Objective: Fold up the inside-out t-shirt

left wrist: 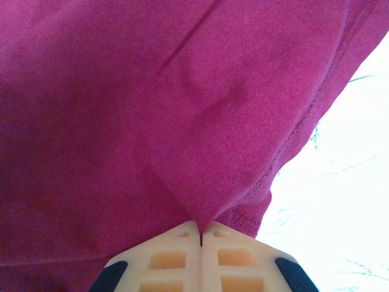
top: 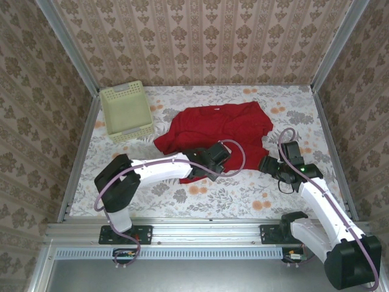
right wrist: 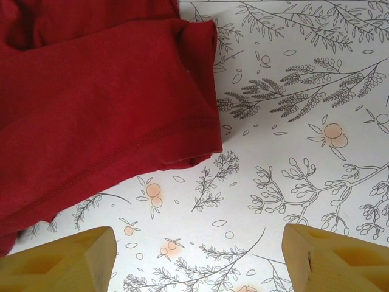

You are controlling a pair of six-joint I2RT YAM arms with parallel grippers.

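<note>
Nearest to me, the left arm slants from its base up to the middle of the table (top: 243, 194). The left gripper (left wrist: 200, 236) is pressed shut on a small pinch of red cloth. In its wrist view the pale fingers (left wrist: 167, 261) meet with only a thin tuck of fabric between them, right by a stitched hem. So this arm has the inside-out t-shirt (top: 216, 125) by its near edge.

Off to the right, at about the same depth, the right gripper (right wrist: 197, 261) stands wide apart and grips nothing. Bare flowered cloth shows between its two yellow fingers (right wrist: 67, 258). For the coming move, what counts is where the shirt lies from it. In its wrist view the nearest hemmed corner sits to the left and a little farther away, close but not between the jaws. I'd judge that arm needs to shift left and far before it can close on anything (a straight drop would land on table alone).

Beyond both grippers the shirt lies as a rumpled red heap around the table's middle. It is broader left to right than near to far, and its bulk is piled toward the far right. Farther off at the far left, a pale basket (top: 126, 112) sits well apart from the shirt.
</note>
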